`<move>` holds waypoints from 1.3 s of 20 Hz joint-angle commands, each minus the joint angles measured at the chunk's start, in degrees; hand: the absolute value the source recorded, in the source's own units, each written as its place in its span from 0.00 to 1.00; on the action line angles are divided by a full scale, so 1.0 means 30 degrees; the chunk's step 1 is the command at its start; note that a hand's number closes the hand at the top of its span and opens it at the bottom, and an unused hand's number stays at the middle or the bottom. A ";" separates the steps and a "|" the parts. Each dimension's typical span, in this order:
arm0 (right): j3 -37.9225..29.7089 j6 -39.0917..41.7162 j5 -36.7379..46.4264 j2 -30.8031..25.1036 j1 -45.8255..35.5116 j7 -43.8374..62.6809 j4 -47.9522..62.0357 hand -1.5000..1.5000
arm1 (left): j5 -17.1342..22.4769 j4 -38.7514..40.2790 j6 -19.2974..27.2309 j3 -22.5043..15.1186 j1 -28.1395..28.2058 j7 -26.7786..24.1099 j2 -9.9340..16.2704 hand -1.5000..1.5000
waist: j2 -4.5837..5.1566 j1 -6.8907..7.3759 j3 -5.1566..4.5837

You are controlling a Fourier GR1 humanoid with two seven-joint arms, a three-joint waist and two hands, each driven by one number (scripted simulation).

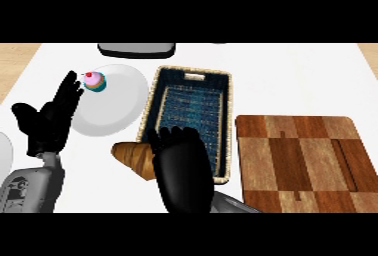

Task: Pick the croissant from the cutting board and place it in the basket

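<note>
A golden-brown croissant (134, 157) shows at the left of my right hand (181, 167), which curls round it and hides most of it. Hand and croissant sit over the near-left corner of the woven basket (229, 125), whose dark blue inside lies just beyond. The wooden cutting board (299, 160) lies to the right of the basket with nothing on it. My left hand (48, 120) rests open at the left, fingers pointing up.
A white plate (122, 107) to the left of the basket carries a small cupcake (94, 81) with pink icing. A grey tray-like object (136, 49) sits at the counter's far edge. Another white plate's rim (4, 150) shows at the far left.
</note>
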 commanded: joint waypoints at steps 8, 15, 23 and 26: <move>-0.4590 0.2204 -0.6627 0.0539 -1.1433 0.0343 0.8291 1.00 | -0.0272 0.0431 -0.0071 -0.0167 0.0608 -0.0875 -0.0219 0.50 | -0.0097 0.0051 0.0054; -0.4021 0.4386 -1.0581 0.0544 -1.3112 -0.0071 1.1715 1.00 | -0.0111 0.0718 -0.0071 0.0190 0.0672 -0.1222 -0.0176 0.50 | -0.0106 -0.0042 0.0054; -0.2275 0.1750 -1.1795 0.0544 -1.3299 -0.0491 1.3620 1.00 | 0.0225 -0.0397 -0.0323 0.0342 0.0510 0.0169 0.0088 0.50 | -0.0145 -0.0199 0.0070; -0.2910 0.1822 -1.1588 0.0544 -1.3801 -0.1351 1.4433 1.00 | -0.0169 0.0972 0.0067 0.0494 -0.0061 -0.0650 -0.0035 0.50 | -0.0140 -0.0483 0.0071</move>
